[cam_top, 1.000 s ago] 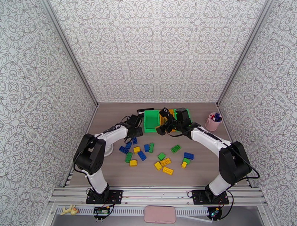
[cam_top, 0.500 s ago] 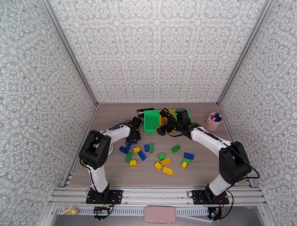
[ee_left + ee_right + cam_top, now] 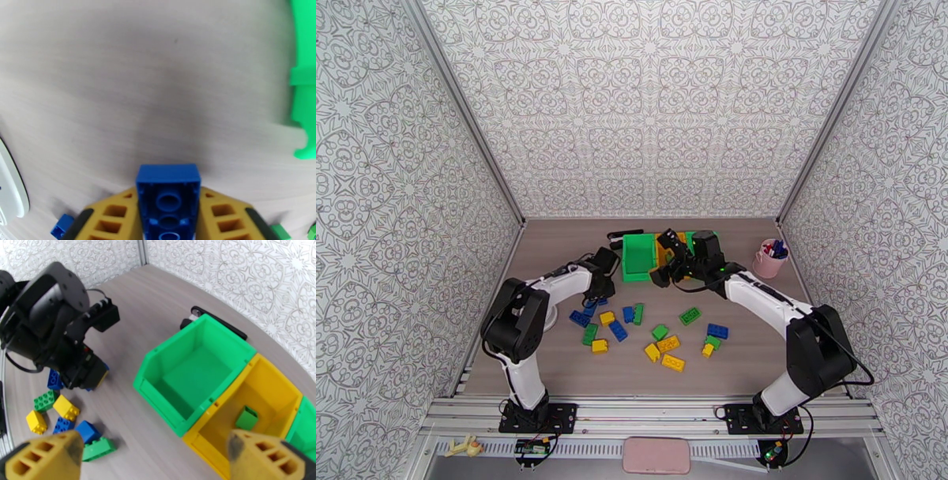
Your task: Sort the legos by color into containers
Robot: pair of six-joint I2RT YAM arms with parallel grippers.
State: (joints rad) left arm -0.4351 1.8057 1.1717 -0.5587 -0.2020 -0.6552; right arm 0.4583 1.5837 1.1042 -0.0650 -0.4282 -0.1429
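Wood-grain table (image 3: 118,79): left tool (image 3: 168,227) has clamped a blue lego (image 3: 168,185), 7 o'clock of left bin (image 3: 635,275). Right tool (image 3: 156,459) gapes wide, empty.

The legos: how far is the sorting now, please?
Barely begun. Done: one green brick lies in the yellow bin; the green bin beside it looks empty. In hand: the left gripper is shut on a blue brick; the right gripper is open. Left: most legos on the table.

The wood-grain table (image 3: 742,375) lies under the left gripper (image 3: 593,298) and right gripper (image 3: 668,265). Patterned white wall panels (image 3: 648,103) stand beyond and beside both. An aluminium rail (image 3: 648,412) runs along the table's near edge.
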